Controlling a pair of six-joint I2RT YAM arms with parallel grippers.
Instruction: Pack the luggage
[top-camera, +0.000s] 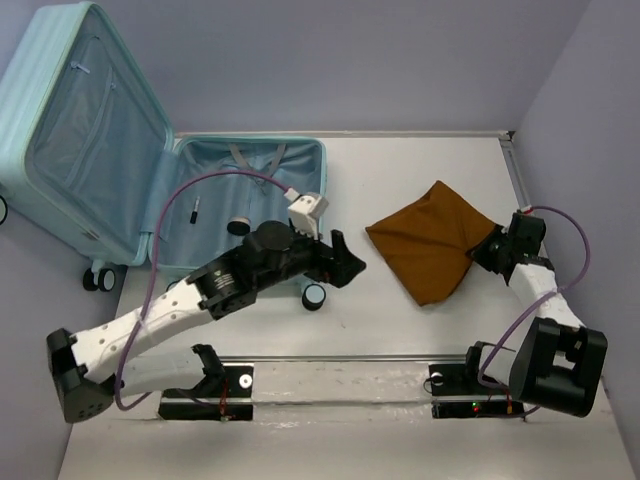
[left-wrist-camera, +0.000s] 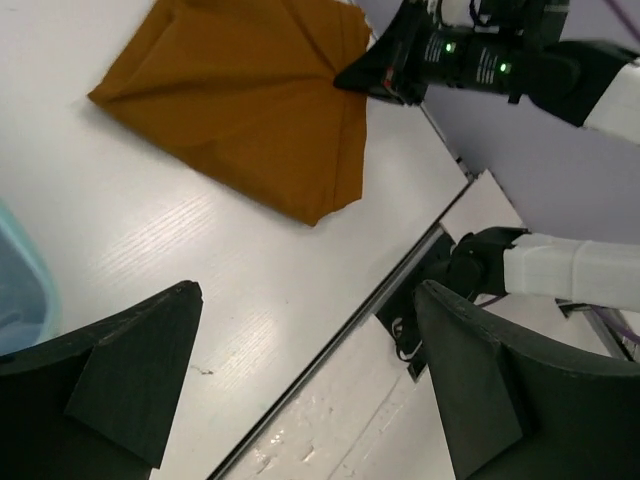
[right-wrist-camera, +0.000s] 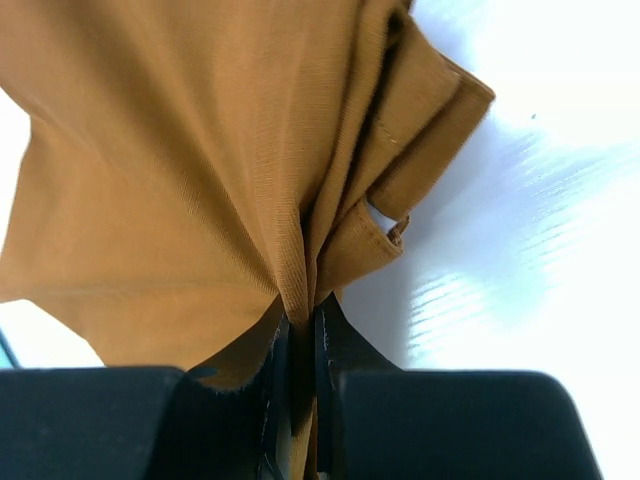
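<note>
The luggage (top-camera: 95, 140) lies open at the far left corner of the table (top-camera: 400, 330). Its lid stands up against the left wall and shows a mesh lining. Its base lies flat on the table with the blue lining facing up. A small dark stick-shaped item (top-camera: 195, 210) and a small round item (top-camera: 238, 226) lie in the base. One spinner wheel (top-camera: 314, 295) shows at the near right corner of the base, and another (top-camera: 100, 280) shows under the hinge side.

The left arm (top-camera: 200, 290) reaches across the near edge of the base. The left jaws hang spread wide above the table just beside that wheel, with nothing between them.

A brown folded cloth (top-camera: 432, 240) lies on the table to the right of the middle, well apart from the luggage. The right arm (top-camera: 530, 275) comes in from the right edge. The right jaws are pinched tight on the cloth's right corner, and the fabric bunches into folds where they grip it.
</note>
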